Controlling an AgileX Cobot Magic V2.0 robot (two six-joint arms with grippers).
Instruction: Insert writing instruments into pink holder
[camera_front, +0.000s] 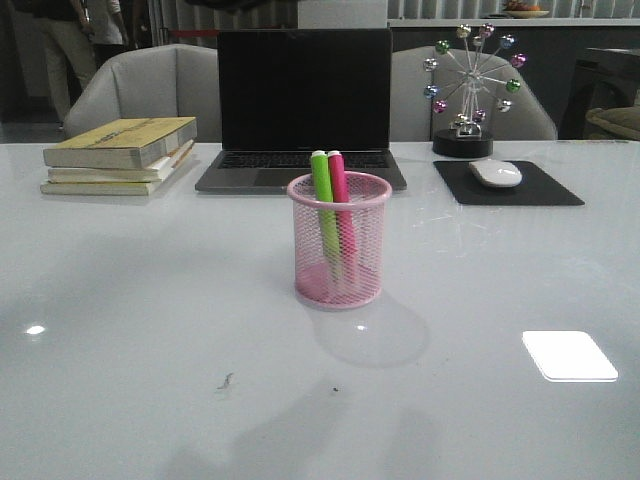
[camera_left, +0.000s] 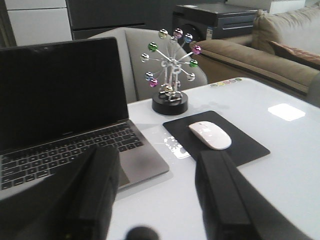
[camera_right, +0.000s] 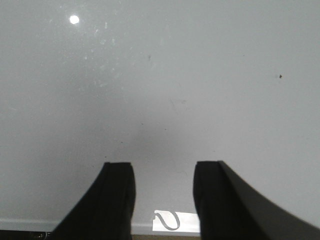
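Note:
The pink mesh holder (camera_front: 338, 241) stands upright in the middle of the white table in the front view. Inside it stand the lime green highlighter (camera_front: 322, 205) and the magenta pink highlighter (camera_front: 340, 205), side by side, their tops above the rim. Only a blurred part of an arm shows at the top edge of the front view. My left gripper (camera_left: 159, 162) is open with nothing between its fingers, above the table in front of the laptop. My right gripper (camera_right: 164, 170) is open too, over bare table surface. The holder and pens are out of both wrist views.
A black laptop (camera_front: 303, 105) sits behind the holder. A stack of books (camera_front: 120, 153) lies at the back left. At the back right are a white mouse (camera_front: 496, 173) on a black pad (camera_front: 508, 183) and a ferris-wheel desk toy (camera_front: 470, 90). Chairs stand beyond the table.

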